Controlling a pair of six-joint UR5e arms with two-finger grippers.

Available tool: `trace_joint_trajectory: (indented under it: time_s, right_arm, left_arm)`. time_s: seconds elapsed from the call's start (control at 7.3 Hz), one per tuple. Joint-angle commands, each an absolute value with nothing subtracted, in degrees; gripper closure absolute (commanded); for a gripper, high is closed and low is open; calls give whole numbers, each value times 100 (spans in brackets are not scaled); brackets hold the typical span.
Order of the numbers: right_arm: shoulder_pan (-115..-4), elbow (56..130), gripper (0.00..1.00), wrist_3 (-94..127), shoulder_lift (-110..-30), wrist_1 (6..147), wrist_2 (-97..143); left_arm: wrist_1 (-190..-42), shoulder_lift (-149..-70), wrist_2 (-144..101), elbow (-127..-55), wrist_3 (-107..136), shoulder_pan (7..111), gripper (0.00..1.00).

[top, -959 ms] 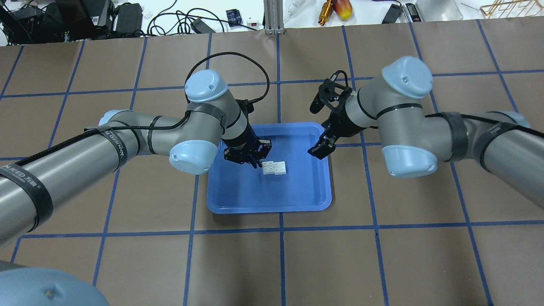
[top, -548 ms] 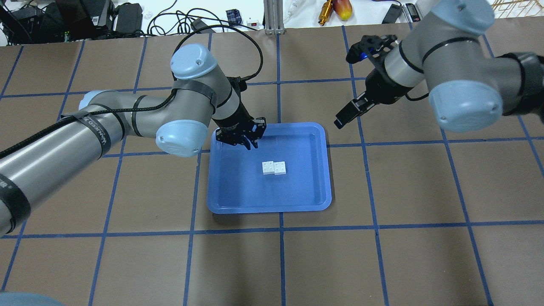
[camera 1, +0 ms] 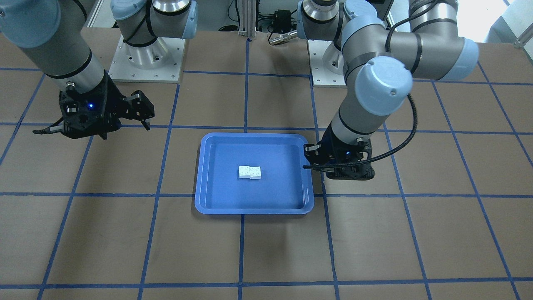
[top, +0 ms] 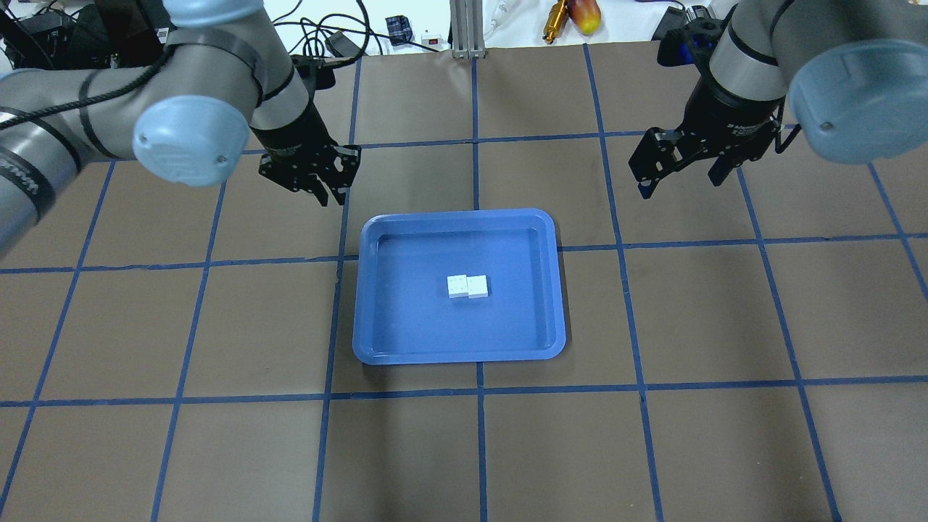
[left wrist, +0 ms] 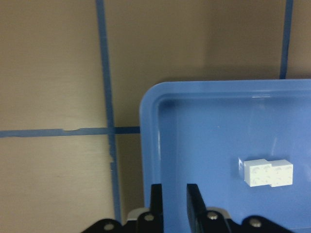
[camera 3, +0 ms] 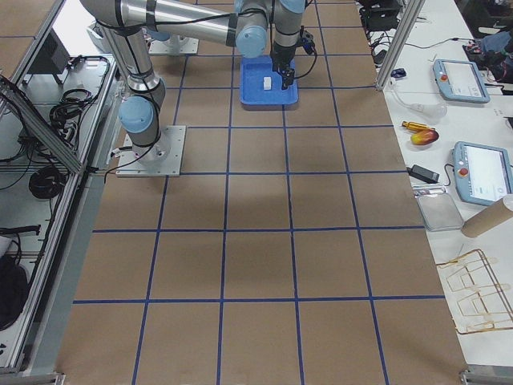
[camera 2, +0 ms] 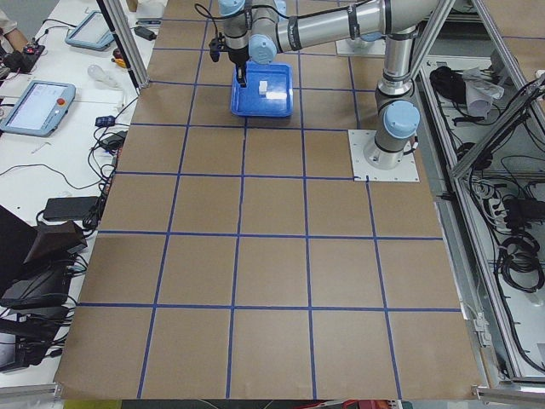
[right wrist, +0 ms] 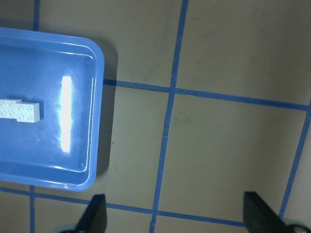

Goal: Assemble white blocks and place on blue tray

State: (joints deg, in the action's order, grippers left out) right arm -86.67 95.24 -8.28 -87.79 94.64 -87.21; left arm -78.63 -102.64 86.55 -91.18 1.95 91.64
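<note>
The two white blocks (top: 467, 286) lie joined side by side near the middle of the blue tray (top: 457, 215), and nothing touches them. The blocks (camera 1: 250, 172) and tray (camera 1: 254, 136) also show from the front. My left gripper (top: 328, 194) hangs raised beyond the tray's far left corner. In the left wrist view its fingers (left wrist: 156, 204) stand a narrow gap apart, empty, with the blocks (left wrist: 267, 172) ahead to the right. My right gripper (top: 681, 177) hovers off the tray's far right corner, wide open and empty; the right wrist view shows the blocks (right wrist: 20, 110) at its left edge.
Brown table with a blue tape grid. Cables, tools and a red-yellow object (top: 586, 16) lie on the bench past the far edge. The arm base plates (camera 1: 145, 62) stand at the robot's side of the table.
Both arms rose and swung away from the tray, the left toward the far left, the right toward the far right. The joined blocks stayed put in the tray.
</note>
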Motion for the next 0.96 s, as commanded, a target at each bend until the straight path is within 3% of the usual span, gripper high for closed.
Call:
trace_joint_trajectory:
  time_s: [0.0,0.14,0.27,0.82]
  right_arm:
    - [-8683,9527,0,368,-9156,9168,-8789]
    - [-8692,9545,0,508,-9245,9071,-8789]
    - [-8701,9501,0,806,-9263,8931,-8789]
    - [-8719,9527,0,809,-9501,8736,-8964]
  left_arm:
    - [-8533,-9951,8980,-8605,-26,8974,29]
    - [-8534,-9758,9069,-8631,-131,8974,10]
    - [-8525,-9564,9070,-8648,-219,8974,0]
    - [-8508,-9185,9062,-8648,-220,8974,0]
